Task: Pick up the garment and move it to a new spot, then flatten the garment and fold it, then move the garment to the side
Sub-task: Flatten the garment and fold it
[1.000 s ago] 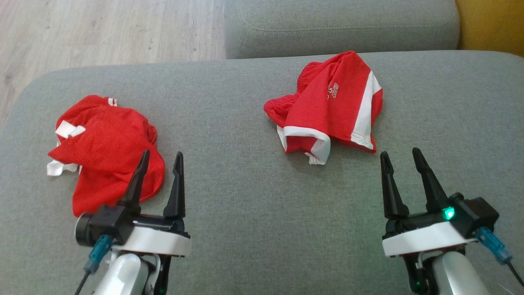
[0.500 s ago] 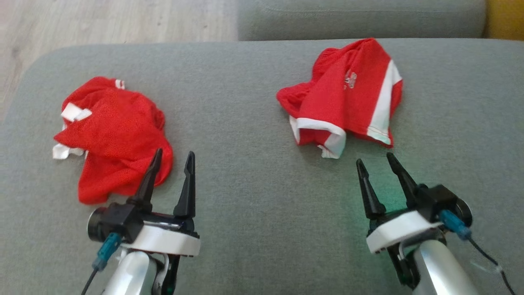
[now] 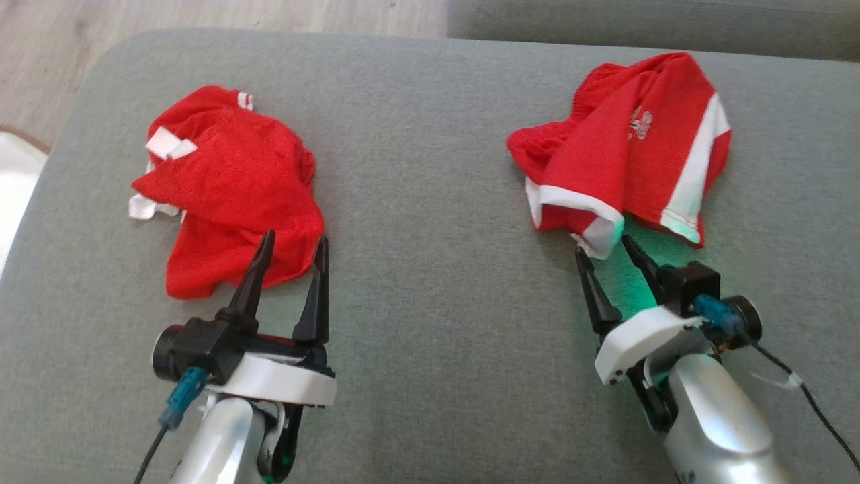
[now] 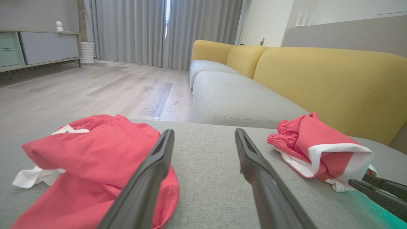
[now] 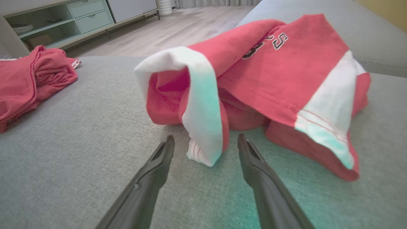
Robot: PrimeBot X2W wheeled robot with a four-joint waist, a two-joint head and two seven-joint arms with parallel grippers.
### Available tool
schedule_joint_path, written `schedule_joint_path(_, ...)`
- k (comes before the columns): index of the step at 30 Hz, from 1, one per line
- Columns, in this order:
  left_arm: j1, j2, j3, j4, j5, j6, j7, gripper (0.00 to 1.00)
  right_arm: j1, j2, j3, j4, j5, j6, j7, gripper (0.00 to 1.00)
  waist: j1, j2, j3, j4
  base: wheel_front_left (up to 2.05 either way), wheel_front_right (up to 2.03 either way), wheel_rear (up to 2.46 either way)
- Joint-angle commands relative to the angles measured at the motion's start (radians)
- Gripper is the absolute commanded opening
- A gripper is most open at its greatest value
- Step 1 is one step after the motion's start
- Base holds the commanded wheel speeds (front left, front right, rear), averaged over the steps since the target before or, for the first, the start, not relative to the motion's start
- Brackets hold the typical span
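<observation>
In the head view a strip of wooden floor (image 3: pixel 40 67) shows at the upper left, and the grey sofa cushion (image 3: pixel 430 202) takes up most of the rest. On the left half of the cushion lies the left garment (image 3: pixel 232 181), a crumpled red heap with white scraps at its left edge. The left claw (image 3: pixel 296 236) sits at the lower left with its two fingers spread wide and nothing between them. Its tips overlap the near edge of that heap in the picture, but whether they touch cloth cannot be told. At the upper right lies the right garment (image 3: pixel 631 154), red with white bands and small lettering, bunched so that a white hem (image 5: pixel 203 105) folds over toward the robot. The right claw (image 3: pixel 603 243), at the lower right, is likewise wide and holds nothing. In the right wrist view the lower corner of the hem lies between its two fingertips. The step in hand looks like the first pickup, with the right garment the likely target. To do it well, the claw should probably slide forward low along the cushion so the hem goes deep between the fingers. It should then close on several layers rather than the thin edge alone, since a single layer could slip or let the heap unroll. A straight lift before carrying would stop the cloth dragging across the cushion.
</observation>
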Motion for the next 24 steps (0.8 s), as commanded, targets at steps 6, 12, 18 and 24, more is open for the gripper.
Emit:
schedule_joint_path(6,-0.042,-0.010,0.049,-0.015,0.021,-0.011,-0.009,1.00,-0.096,-0.003,0.024,0.074,0.024,-0.001,-0.020,1.00,-0.0001,0.0000,0.019,0.027,0.00,0.00,0.00)
schedule_joint_path(12,-0.039,-0.015,0.067,-0.007,0.029,-0.016,-0.009,1.00,-0.113,-0.003,0.043,0.119,0.055,-0.001,-0.036,0.00,-0.0001,0.0000,0.013,0.011,0.00,0.00,0.00)
schedule_joint_path(18,-0.032,-0.019,0.084,-0.004,0.037,-0.021,-0.010,1.00,-0.097,-0.003,0.005,0.124,0.057,-0.001,-0.052,0.00,-0.0001,0.0000,-0.013,-0.035,0.00,0.00,0.00)
schedule_joint_path(24,-0.019,-0.023,0.101,-0.007,0.044,-0.024,-0.010,1.00,-0.057,-0.003,-0.148,0.057,-0.074,-0.001,-0.055,0.00,-0.0001,0.0000,-0.037,-0.089,0.00,0.00,0.00)
